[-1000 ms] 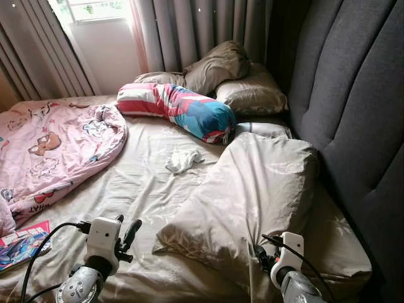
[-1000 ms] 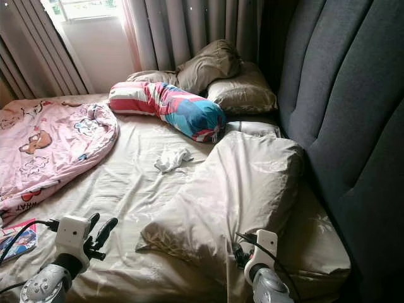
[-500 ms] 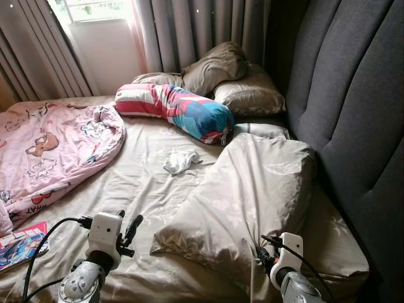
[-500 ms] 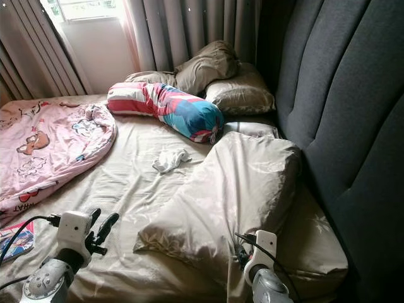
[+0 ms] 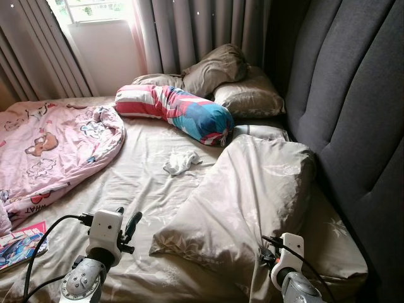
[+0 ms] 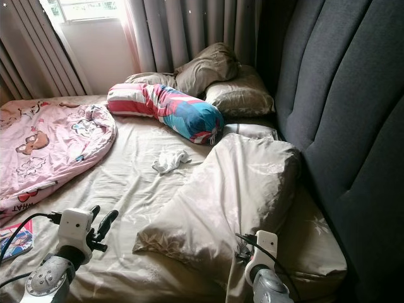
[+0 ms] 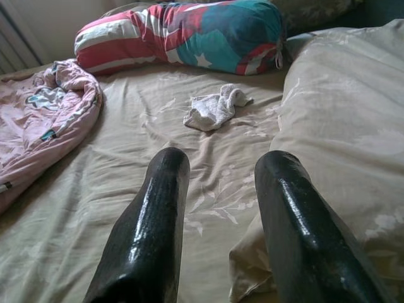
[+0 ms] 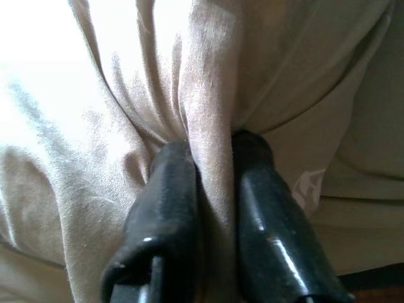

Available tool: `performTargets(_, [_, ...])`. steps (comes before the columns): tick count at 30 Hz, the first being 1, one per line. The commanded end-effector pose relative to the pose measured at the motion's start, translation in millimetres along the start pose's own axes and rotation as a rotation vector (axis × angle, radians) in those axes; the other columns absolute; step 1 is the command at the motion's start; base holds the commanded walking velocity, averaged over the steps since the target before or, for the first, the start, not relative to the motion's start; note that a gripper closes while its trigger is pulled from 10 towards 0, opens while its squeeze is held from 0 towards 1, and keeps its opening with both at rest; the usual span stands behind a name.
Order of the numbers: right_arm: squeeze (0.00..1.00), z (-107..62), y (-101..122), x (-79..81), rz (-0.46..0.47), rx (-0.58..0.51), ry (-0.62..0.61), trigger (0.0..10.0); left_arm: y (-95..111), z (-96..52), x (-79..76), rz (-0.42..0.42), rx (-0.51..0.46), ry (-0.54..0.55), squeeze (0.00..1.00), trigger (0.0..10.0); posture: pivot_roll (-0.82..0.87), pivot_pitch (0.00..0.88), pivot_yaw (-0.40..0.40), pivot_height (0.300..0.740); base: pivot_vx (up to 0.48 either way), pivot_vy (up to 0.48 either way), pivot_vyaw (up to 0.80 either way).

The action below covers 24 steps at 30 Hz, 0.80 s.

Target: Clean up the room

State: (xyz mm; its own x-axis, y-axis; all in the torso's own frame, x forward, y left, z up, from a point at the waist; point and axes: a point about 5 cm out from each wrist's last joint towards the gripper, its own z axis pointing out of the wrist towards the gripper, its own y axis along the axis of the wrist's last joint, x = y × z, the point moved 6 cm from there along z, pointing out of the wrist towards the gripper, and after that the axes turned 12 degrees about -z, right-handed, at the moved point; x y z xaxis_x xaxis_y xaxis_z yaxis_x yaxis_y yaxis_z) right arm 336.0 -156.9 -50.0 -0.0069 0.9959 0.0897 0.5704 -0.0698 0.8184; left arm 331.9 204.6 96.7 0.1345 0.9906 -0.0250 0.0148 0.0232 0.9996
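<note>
- The right gripper (image 8: 211,158) is low at the near edge of the bed. Its two black fingers (image 8: 170,189) are pinched tight on a fold of the big beige pillow (image 5: 252,196).
- That big beige pillow lies slanted on the right side of the bed. Its far end leans on the dark grey padded headboard (image 5: 353,107).
- The left gripper (image 7: 218,183) hangs over the beige bed sheet (image 5: 139,183), close to the near left corner of the pillow. Its fingers are apart and hold nothing.
- A small crumpled white cloth (image 5: 182,161) lies in the middle of the sheet. It sits well ahead of the left gripper and touches no other thing.
- A long round cushion in red, white and blue (image 5: 177,110) lies across the bed past the cloth.
- Two brown pillows (image 5: 233,79) are piled in the far corner, by the grey curtains (image 5: 189,31).
- A pink blanket with cartoon pictures (image 5: 50,151) is bunched up on the left side of the bed.
- A colourful book (image 5: 22,243) lies at the near left edge, just beside the blanket.
</note>
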Motion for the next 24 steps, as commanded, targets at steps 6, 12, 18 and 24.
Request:
performTargets(6, [0.00,-2.2,-11.1,-10.0,0.016,0.040,-0.057,0.0,0.3,2.6,0.6,0.007,-0.004,0.004,0.00,10.0,0.10,0.013,0.046,0.631,0.000,0.000,0.00])
performTargets(12, [0.00,-5.9,21.2,-55.8,0.018,-0.054,-0.284,0.0,-0.1,3.0,2.4,0.006,-0.009,0.011,0.00,10.0,0.08,0.014,0.048,0.631,0.000,0.000,0.00])
performTargets(18, [0.00,-11.5,45.8,-81.6,-0.025,-0.120,-0.396,0.0,-0.4,3.8,2.1,0.005,-0.009,0.009,0.00,10.0,0.08,0.013,0.048,0.631,0.000,0.000,0.00])
performTargets(24, [0.00,-39.7,86.5,-145.1,-0.027,-0.228,-0.704,0.0,-1.1,6.1,1.0,0.002,-0.011,0.007,0.00,10.0,0.07,0.011,0.047,0.631,0.000,0.000,0.00])
